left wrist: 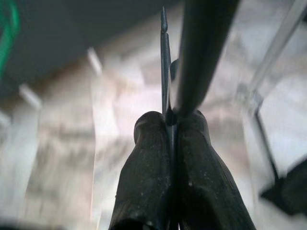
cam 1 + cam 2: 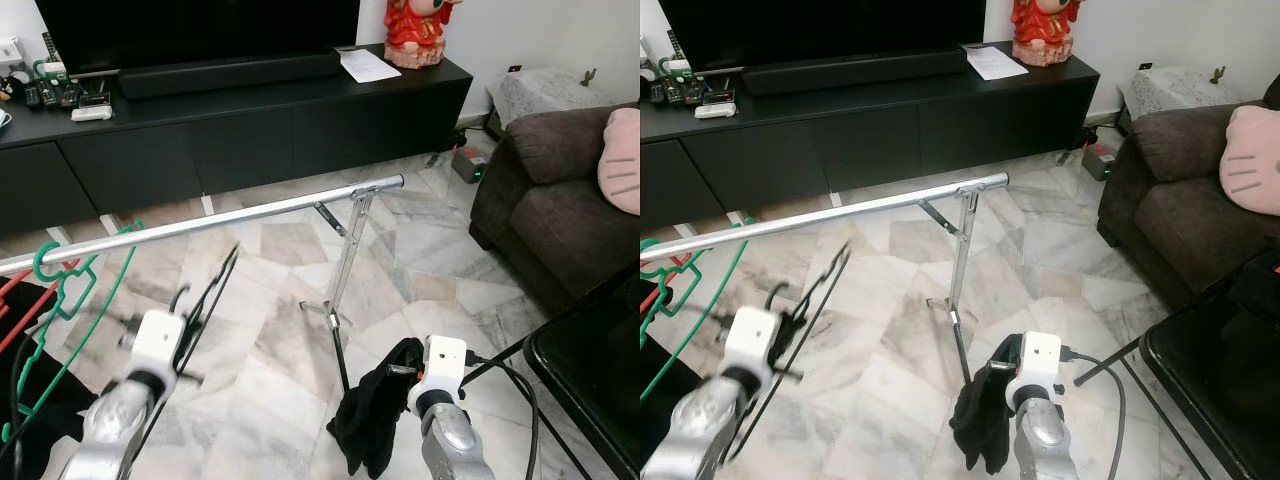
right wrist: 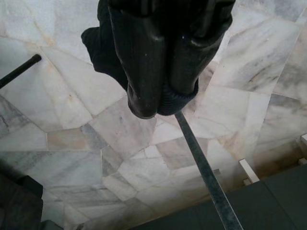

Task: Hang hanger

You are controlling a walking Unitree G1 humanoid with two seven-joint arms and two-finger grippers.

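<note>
Hanger (image 2: 205,295) | black, long axis steeply tilted | left claw (image 1: 169,125) clamps it

— Any text, label, brand or number that reads?

— No, none. A white sheet of paper (image 2: 362,64) lies on the black TV cabinet (image 2: 250,125), but whatever is printed on it is too small to make out.

— And the remotes and small boxes (image 2: 60,90) at the cabinet's other end?

— Too small and blurred; no lettering can be read on them. The pink cushion (image 2: 1250,155) on the sofa carries a drawn cat face with whiskers, not words.
</note>
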